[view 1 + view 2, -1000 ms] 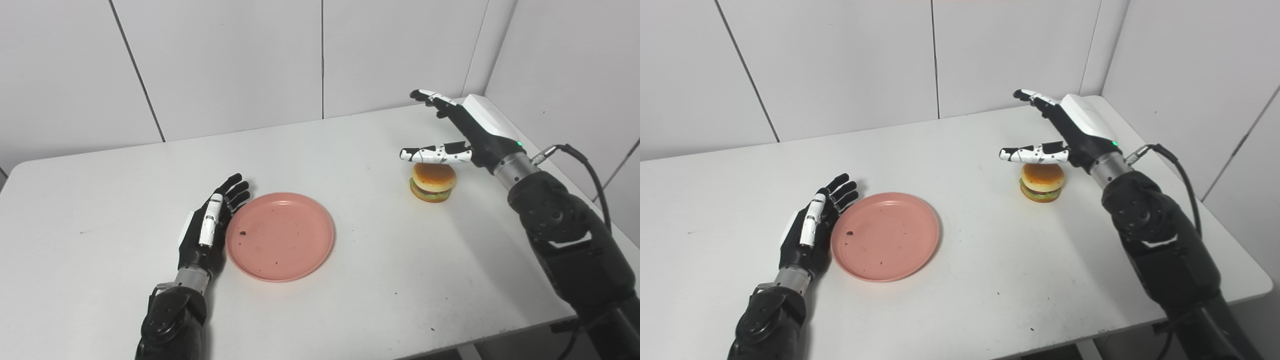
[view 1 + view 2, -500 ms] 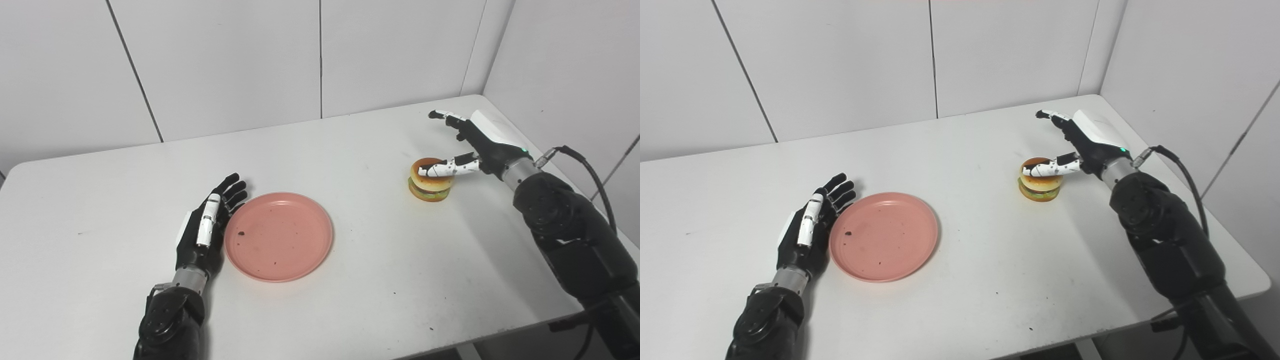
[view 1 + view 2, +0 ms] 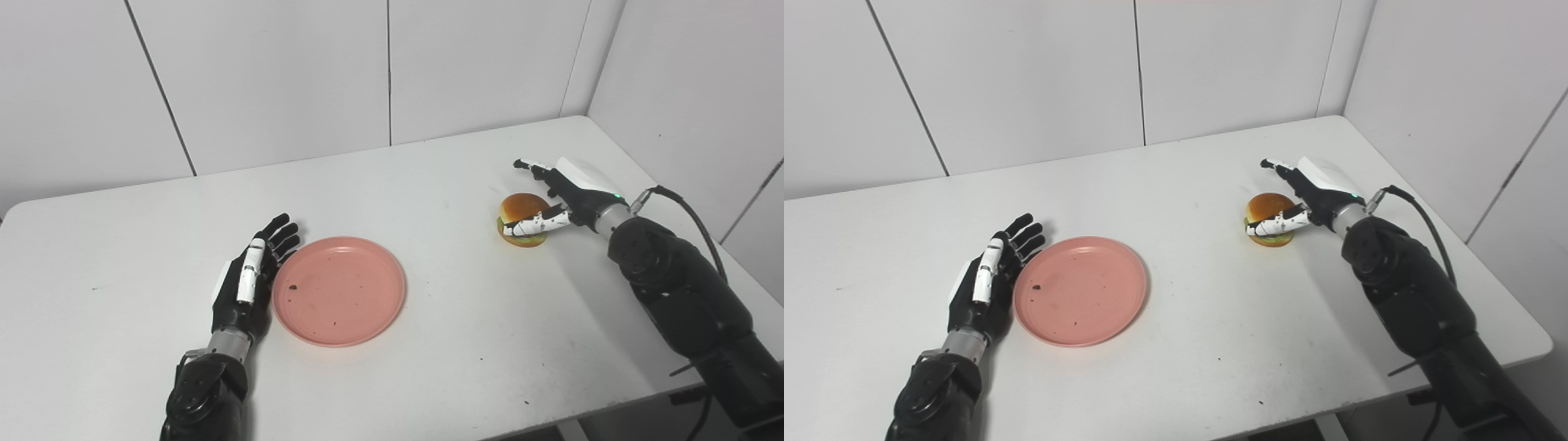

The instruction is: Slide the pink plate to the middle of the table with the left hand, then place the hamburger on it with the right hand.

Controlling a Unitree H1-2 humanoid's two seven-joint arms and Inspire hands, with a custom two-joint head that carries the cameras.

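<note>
On the right side of the white table [image 3: 429, 380], the right hand [image 3: 560, 196] brackets the hamburger [image 3: 522, 219]: its thumb lies across the near side of the bun, low, while the remaining fingers [image 3: 530, 165] reach past the far side, spread and not yet closed. Whether the thumb already touches the bun cannot be told from either view. The hamburger rests upright on the table, well apart from the pink plate [image 3: 339, 291], which lies flat near the table's middle, slightly left of centre and bearing a few dark specks. The left hand [image 3: 245, 288] lies just beside the plate's left rim, palm toward it, fingers extended and holding nothing.

The step in hand is judged to be the grasp of the hamburger (the plate's slide appears complete). To do it well, the fingers should close evenly from both sides onto the lower half of the stack, so that the top bun is not pinched off the layers beneath. A straight lift, clearing the table before any sideways travel, would limit tipping. The carry then runs leftward to the plate's centre, with release only once the hamburger's base sits flat inside the rim. The left hand may stay beside the plate as a stop against sliding.
</note>
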